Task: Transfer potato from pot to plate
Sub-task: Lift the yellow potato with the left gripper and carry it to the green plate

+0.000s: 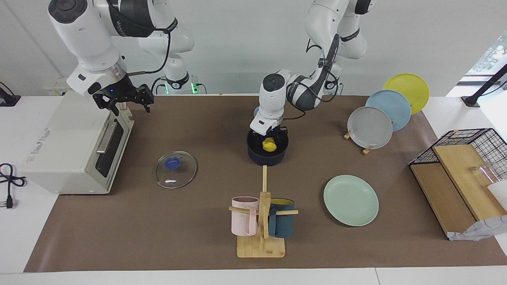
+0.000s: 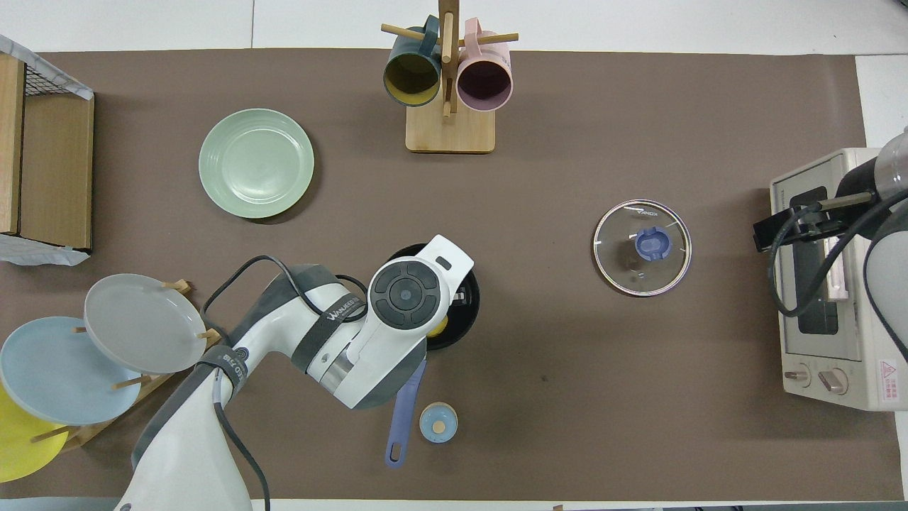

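My left claw (image 1: pixel 270 138) is down inside the pot (image 1: pixel 267 156), its fingers pinched on the one potato (image 1: pixel 269 145), which sits in the pot's black interior. From overhead the arm covers most of the pot; only a sliver of potato (image 2: pixel 439 327) and the blue handle (image 2: pixel 404 415) show. My right claw (image 1: pixel 126 101) hangs over the toaster oven (image 1: pixel 71 146) with its fingers spread, holding nothing. I count one mint-green plate (image 1: pixel 351 200), bare, lying on the tabletop (image 1: pixel 178 233) toward the left arm's end, farther from the robots than the pot. Three more plates stand in a rack: grey (image 1: pixel 369 127), light blue (image 1: pixel 388 109), yellow (image 1: pixel 407 92). One glass lid (image 1: pixel 175 169) lies flat. Two mugs hang on the wooden stand (image 1: pixel 262 241): pink (image 1: pixel 244 215) and dark teal (image 1: pixel 281 217). One small blue round thing (image 2: pixel 438 422) sits beside the handle.
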`<move>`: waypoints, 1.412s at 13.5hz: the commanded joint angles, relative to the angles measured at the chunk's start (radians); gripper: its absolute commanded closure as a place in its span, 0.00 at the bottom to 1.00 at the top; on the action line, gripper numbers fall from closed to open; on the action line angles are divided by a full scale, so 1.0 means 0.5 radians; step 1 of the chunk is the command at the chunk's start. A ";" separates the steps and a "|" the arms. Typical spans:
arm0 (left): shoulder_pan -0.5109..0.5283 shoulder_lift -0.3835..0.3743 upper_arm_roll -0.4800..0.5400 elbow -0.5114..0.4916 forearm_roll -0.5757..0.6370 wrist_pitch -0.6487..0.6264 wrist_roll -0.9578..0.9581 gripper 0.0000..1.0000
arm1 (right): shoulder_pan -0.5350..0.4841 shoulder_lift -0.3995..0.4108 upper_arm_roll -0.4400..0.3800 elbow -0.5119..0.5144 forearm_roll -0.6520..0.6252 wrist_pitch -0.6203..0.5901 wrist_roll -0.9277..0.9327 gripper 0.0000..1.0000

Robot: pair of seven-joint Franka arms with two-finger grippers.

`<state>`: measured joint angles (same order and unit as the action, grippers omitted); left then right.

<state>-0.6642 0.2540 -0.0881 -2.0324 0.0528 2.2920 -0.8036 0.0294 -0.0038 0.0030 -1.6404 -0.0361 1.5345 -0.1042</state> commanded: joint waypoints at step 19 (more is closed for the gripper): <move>1.040 0.547 0.032 1.491 -0.038 -0.916 1.318 1.00 | -0.022 -0.045 0.028 -0.011 0.011 0.048 0.095 0.00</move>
<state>-0.1572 0.4497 -0.0619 -1.3265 0.0066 1.7640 -0.2180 0.0310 -0.0107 0.0047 -1.6366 -0.0358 1.5444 -0.0796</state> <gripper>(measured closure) 0.361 0.000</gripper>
